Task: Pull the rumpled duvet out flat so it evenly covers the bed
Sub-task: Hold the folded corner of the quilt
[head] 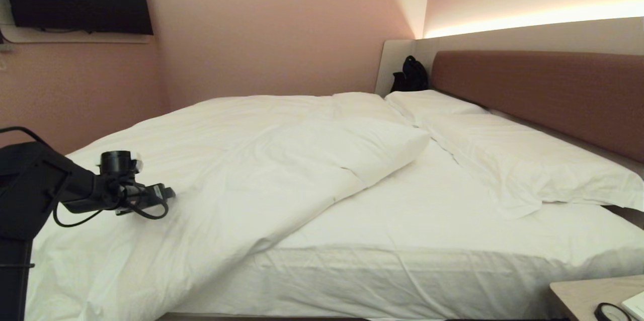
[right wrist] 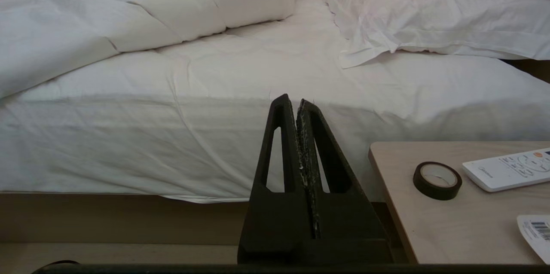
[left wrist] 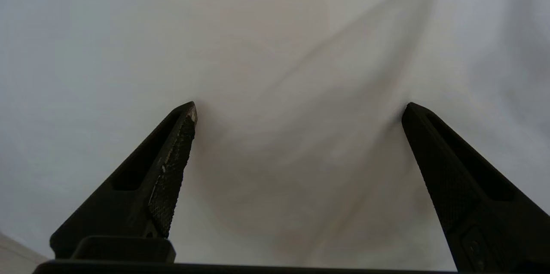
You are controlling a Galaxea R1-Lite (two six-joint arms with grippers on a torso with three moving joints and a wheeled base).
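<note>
The left gripper point(head: 160, 195) reaches in from the left of the head view and sits low over the near-left part of the duvet point(head: 241, 160), its fingers spread wide with nothing between them. In the left wrist view both fingertips point(left wrist: 189, 113) are at or just above the white cloth, which dimples and creases between them, so the fabric lies directly ahead of the released jaws; whether they actually press it I cannot tell. The duvet is bunched on the left half of the bed point(head: 427, 210), with its near edge running diagonally from the near left up to a folded corner near the middle. Its free corner therefore points right, toward the pillows point(head: 528, 160), and the bare mattress sheet point(head: 402, 220) to the right of it is what a pull would have to cover. The left arm is clearly the nearer one; a pinch here and a drag rightward along the bed looks like the next move. Further right, the brown headboard point(head: 543, 94) lines the wall, a dark bag point(head: 411, 75) sits in the corner, and a bedside table point(right wrist: 451, 205) carries a roll of tape point(right wrist: 437, 179) and a remote point(right wrist: 509, 168). The right gripper point(right wrist: 297, 104) is parked low before the bed's side, clenched on nothing
</note>
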